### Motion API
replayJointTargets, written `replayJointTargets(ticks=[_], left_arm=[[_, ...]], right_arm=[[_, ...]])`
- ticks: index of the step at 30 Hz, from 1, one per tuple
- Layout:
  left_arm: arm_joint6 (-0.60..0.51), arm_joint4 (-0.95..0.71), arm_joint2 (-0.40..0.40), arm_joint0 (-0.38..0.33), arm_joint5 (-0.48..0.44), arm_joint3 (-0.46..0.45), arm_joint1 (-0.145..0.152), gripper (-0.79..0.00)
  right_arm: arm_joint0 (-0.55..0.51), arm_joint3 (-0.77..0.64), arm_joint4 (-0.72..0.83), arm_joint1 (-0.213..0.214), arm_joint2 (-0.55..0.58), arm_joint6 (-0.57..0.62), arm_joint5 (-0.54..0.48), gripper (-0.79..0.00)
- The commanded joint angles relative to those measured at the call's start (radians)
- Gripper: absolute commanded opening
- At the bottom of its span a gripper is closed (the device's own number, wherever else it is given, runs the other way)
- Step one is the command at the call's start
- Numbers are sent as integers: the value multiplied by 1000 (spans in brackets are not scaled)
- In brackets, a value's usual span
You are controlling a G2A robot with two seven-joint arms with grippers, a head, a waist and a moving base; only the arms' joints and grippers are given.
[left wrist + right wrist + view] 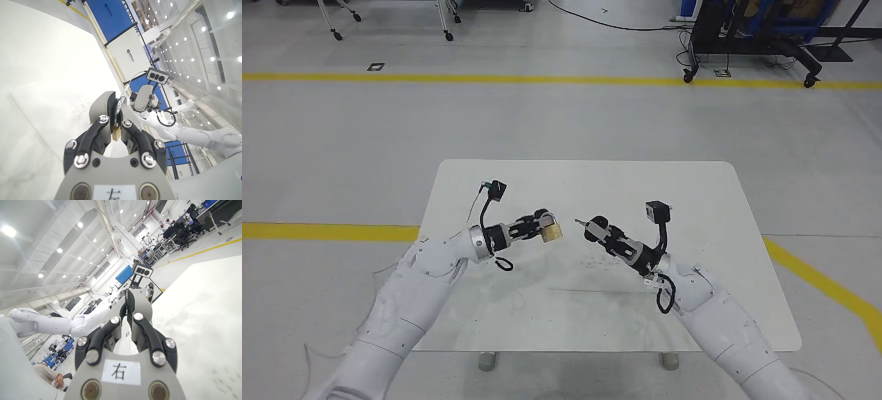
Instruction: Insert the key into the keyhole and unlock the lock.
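Observation:
Above the middle of the white table [692, 200], my left gripper [541, 226] is shut on a brass padlock [554, 232]. The left wrist view shows the lock's brass body [116, 134] and silver shackle [120, 105] clamped between the fingers of the left gripper [117, 108]. Facing it, a short gap away, my right gripper [593, 229] is shut, and a thin metal key tip [581, 221] pokes out toward the lock. In the right wrist view the right gripper [129, 298] has its black pads pressed together, and they hide the key.
Both arms hover over the table's centre, with bare tabletop on every side. Scuff marks [223, 380] dot the surface under the right arm. Yellow floor lines [562, 78] and wheeled furniture [752, 40] lie well beyond the far edge.

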Motion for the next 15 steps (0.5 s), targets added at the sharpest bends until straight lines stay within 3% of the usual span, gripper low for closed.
replayJointTargets(ticks=[1,3,7,11,15], left_arm=[[-1,-2,0,-1,0,0,0,-785],[15,-28,7,20,58,3,-3,-785],[-55,-256,25,30,237,42,-20,-785],[-123,-379,66,-30,421,120,-44,-785],[-151,-443,99,-100,467,207,-71,-785]], right_arm=[[0,0,0,0,0,0,0,-785],[0,0,0,0,0,0,0,-785],[-5,-14,18,-7,-6,-28,56,-785],[-8,-19,36,-18,-15,-84,114,-785],[-29,-24,31,-25,-7,-155,172,-785]])
